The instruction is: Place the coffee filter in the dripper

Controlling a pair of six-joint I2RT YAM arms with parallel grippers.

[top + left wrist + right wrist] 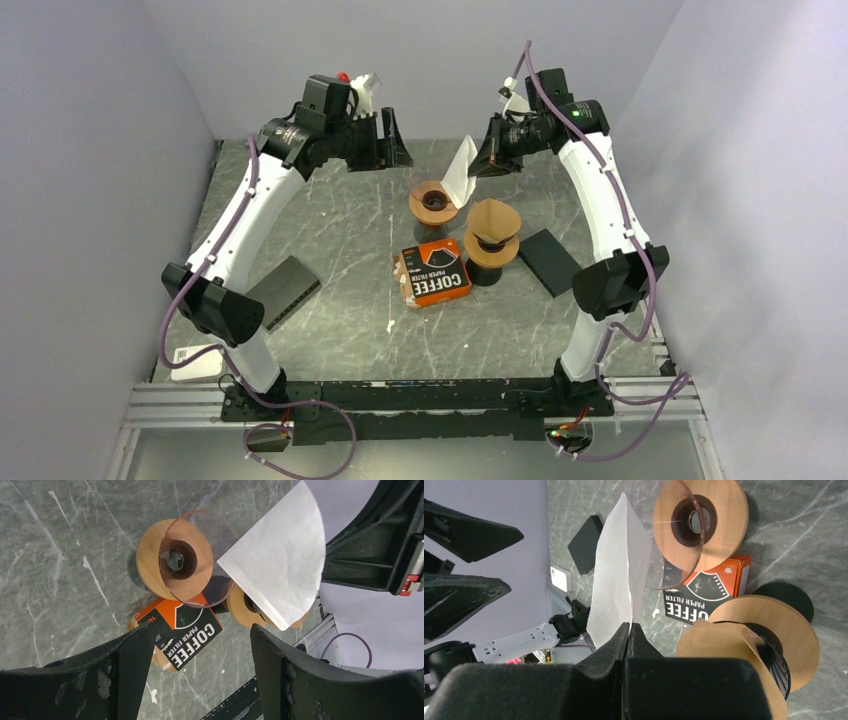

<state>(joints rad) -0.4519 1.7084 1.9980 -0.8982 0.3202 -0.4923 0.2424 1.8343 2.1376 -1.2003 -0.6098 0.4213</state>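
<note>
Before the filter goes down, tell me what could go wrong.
The white filter hangs folded flat, pinched at one edge by the right gripper; unopened, it may lie across the rim of the glass dripper instead of seating. The open left gripper hovers close by, so a mistimed grab could tear the paper. The second dripper, holding a brown filter, stands near enough to be knocked.

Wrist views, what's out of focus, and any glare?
Left wrist: the left hand is soft up close, the filter crisp. Right wrist: the right hand is a dark blur; faint glints on the clear dripper.
</note>
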